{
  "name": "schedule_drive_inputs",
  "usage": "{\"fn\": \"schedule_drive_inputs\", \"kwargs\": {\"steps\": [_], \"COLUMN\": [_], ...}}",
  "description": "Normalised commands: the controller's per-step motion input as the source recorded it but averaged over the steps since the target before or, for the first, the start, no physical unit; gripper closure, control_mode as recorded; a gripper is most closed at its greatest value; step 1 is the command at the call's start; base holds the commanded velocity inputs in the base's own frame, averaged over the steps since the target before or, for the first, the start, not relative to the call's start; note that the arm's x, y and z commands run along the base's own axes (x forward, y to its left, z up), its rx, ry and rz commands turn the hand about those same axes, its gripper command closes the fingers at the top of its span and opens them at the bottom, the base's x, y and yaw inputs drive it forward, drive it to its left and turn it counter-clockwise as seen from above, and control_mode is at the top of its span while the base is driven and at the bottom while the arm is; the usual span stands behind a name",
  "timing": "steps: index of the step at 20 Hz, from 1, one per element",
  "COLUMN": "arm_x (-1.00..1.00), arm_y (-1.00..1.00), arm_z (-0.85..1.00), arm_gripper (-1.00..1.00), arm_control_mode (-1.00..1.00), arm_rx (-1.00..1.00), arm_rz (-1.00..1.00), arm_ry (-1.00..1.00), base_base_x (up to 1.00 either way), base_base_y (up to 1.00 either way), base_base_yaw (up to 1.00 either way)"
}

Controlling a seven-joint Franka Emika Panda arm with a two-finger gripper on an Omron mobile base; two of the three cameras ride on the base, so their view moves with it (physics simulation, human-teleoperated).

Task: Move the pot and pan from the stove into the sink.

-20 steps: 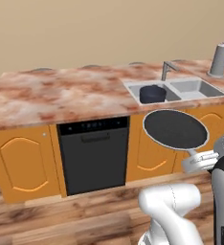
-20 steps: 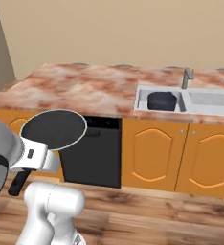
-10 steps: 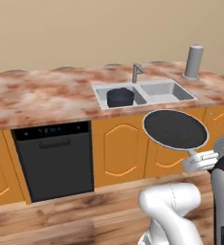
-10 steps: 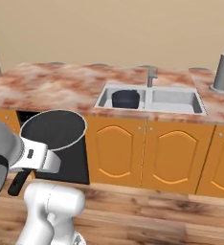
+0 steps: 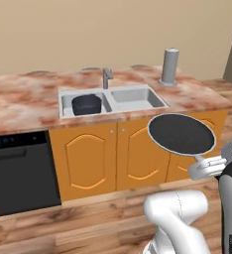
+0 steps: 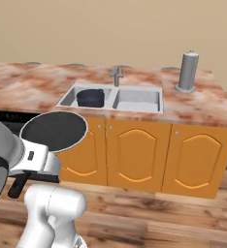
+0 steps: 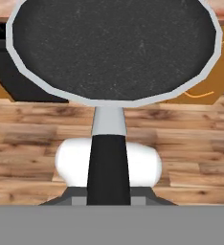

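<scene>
Left base view shifted w/ base, sink (image 5: 138,106) now centred, pot (image 5: 86,104) inside, gripper (image 5: 213,167) pinching pan (image 5: 181,134) handle.

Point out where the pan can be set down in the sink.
The right basin is bare, bordered by the faucet behind and the divider on its left. The left basin is crowded: the pot fills most of it. The pan is held out before the cabinets.

No readable text, labels or numbers on any surface.
</scene>
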Motion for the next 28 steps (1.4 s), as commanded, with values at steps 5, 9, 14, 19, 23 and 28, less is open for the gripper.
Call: {"fn": "schedule_drive_inputs", "kwargs": {"steps": [5, 9, 14, 19, 23, 28], "arm_x": [0.00, 0.00, 0.00, 0.00, 0.00, 0.00], "arm_y": [0.00, 0.00, 0.00, 0.00, 0.00, 0.00], "arm_z": [0.00, 0.00, 0.00, 0.00, 0.00, 0.00], "arm_gripper": [1.00, 1.00, 1.00, 1.00, 1.00, 1.00], "arm_control_mode": [1.00, 1.00, 1.00, 1.00, 1.00, 1.00], "arm_rx": [0.00, 0.00, 0.00, 0.00, 0.00, 0.00], "arm_rz": [0.00, 0.00, 0.00, 0.00, 0.00, 0.00], "arm_ry": [0.00, 0.00, 0.00, 0.00, 0.00, 0.00], "base_base_x": [0.10, 0.05, 0.01, 0.08, 0.37, 0.58], "base_base_y": [-0.84, -0.66, -0.33, 0.00, 0.00, 0.00], "base_base_yaw": [0.00, 0.00, 0.00, 0.00, 0.00, 0.00]}}
